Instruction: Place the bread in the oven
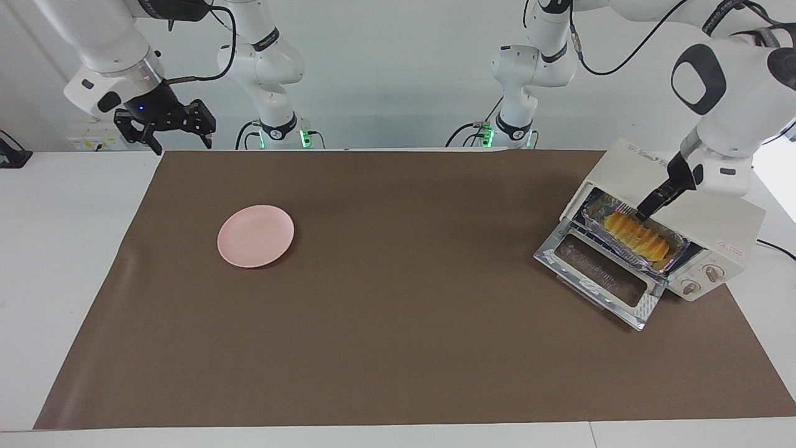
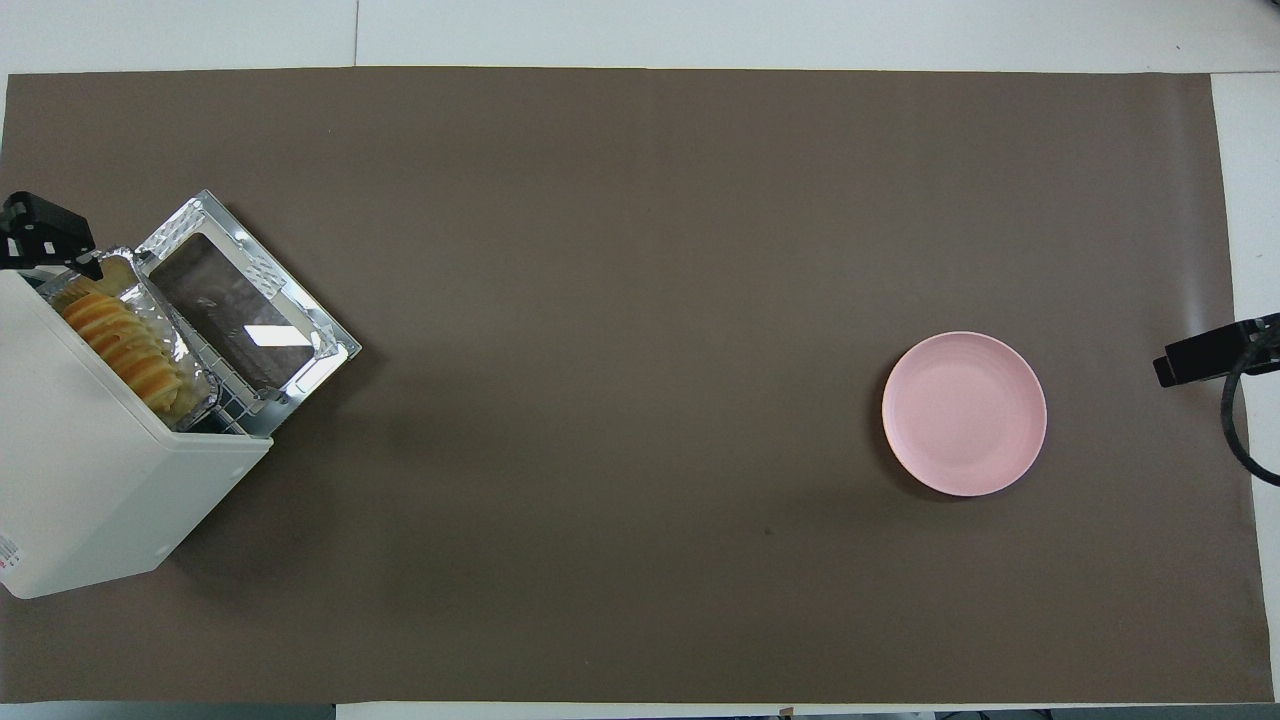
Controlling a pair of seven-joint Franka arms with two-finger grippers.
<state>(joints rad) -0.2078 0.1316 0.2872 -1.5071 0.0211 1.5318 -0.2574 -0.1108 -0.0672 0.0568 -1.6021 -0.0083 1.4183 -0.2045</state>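
Overhead, bread (image 2: pixel 118 340) visible inside oven (image 2: pixel 95 490)

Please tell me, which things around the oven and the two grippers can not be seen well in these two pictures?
- Oven knobs: hidden in the overhead view by the oven's own top.
- Oven door handle: not made out in either view.
- Bread: its underside is hidden by the foil tray in both views.
- Left gripper: cut off by the overhead view's edge.
- Right gripper: only a dark tip shows overhead.
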